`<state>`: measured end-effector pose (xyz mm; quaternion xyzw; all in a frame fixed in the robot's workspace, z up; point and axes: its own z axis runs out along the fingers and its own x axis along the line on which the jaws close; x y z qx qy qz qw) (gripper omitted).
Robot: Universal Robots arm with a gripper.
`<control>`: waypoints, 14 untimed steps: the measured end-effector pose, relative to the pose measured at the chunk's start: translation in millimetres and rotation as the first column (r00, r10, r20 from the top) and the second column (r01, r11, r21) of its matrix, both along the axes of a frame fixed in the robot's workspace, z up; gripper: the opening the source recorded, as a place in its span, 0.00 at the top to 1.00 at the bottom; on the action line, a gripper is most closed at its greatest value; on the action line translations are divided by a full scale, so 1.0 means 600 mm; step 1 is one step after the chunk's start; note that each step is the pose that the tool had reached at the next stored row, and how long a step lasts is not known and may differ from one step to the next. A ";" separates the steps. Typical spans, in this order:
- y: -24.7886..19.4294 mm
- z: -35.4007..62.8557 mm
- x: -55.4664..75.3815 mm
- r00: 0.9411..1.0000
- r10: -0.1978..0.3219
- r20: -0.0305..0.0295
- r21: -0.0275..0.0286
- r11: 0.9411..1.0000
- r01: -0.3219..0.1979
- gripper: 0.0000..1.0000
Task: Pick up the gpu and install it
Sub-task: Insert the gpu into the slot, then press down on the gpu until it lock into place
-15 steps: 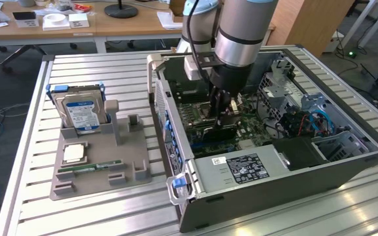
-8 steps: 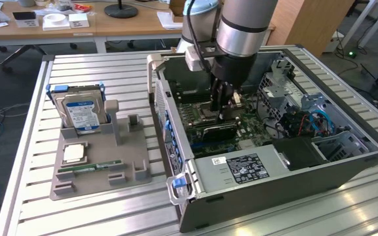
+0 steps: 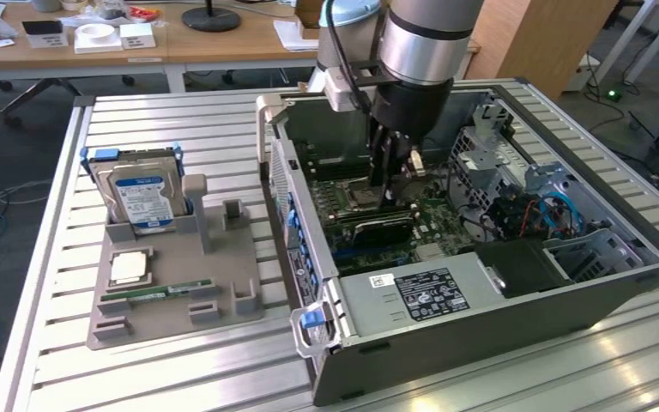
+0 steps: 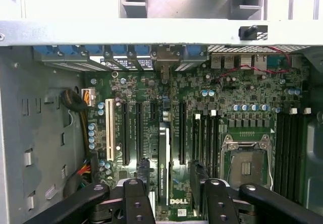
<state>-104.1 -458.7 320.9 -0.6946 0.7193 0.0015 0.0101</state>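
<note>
On the slatted surface (image 3: 192, 120) at the exterior view's left, a gray tray (image 3: 169, 292) carries the hard drive (image 3: 141, 196). Center frame, the tool (image 3: 389, 180) stands open inside the computer case (image 3: 479, 318), just above the gpu (image 3: 381, 227) seated upright on the motherboard (image 3: 359, 202).

Slatted aluminium worktable (image 3: 192, 120) carrying two loads

Grey plastic parts tray (image 3: 175, 319) lies at lower left of the frame; open dark-grey metal computer tower case (image 3: 467, 339) lies on its side at centre right
</note>
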 end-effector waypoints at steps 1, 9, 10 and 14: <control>0.0001 0.002 0.000 1.000 0.000 0.001 0.000 1.000 0.000 0.55; 0.0001 0.003 0.000 1.000 0.000 0.001 0.000 1.000 0.000 0.55; 0.0001 0.003 0.000 1.000 0.000 0.001 0.000 1.000 0.000 0.55; 0.0001 0.003 0.000 1.000 0.000 0.001 0.000 1.000 0.000 0.55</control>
